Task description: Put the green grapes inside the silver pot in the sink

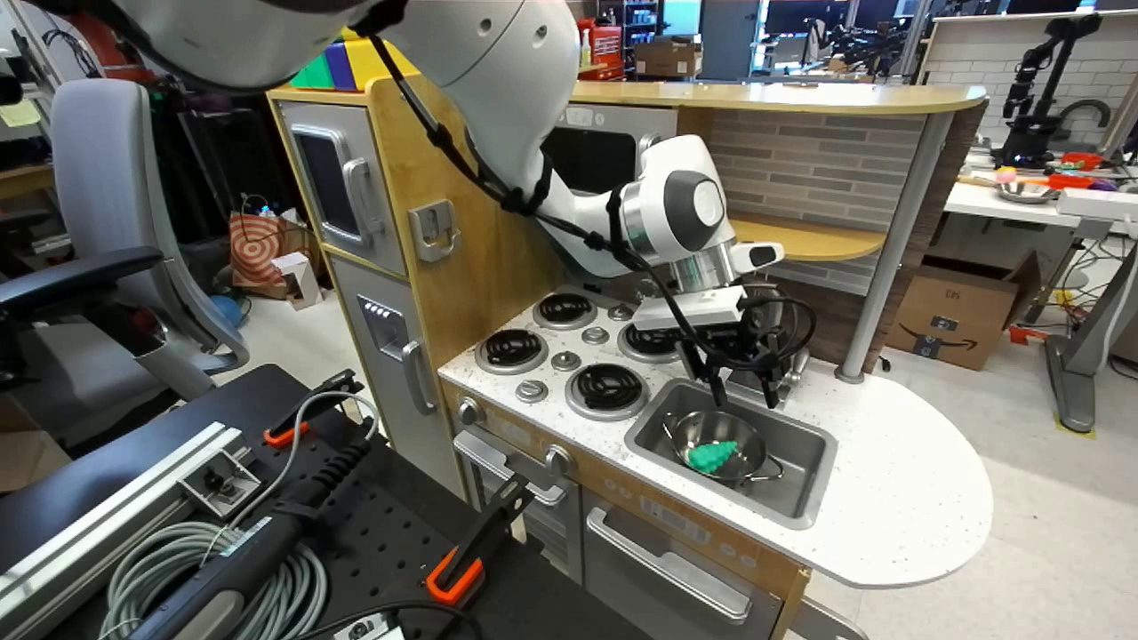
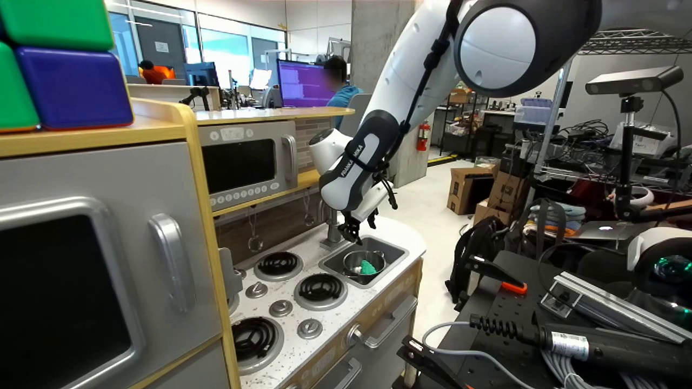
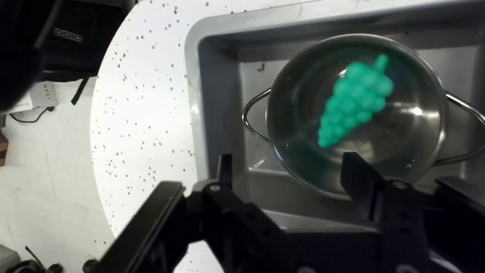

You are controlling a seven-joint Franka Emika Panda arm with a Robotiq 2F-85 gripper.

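Your end effector point(image 3: 287, 167) hangs released, spread wide above the sink point(image 3: 221, 98), which lies between the burners point(image 1: 607, 388) and the rounded edge of the counter point(image 3: 151, 94). You can see the green grapes point(image 3: 354, 100) lying inside the silver pot point(image 3: 424, 129) in that sink.

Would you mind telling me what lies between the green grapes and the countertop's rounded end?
The wrist view shows it: the wall of the silver pot and one of its handles, then a strip of the sink.
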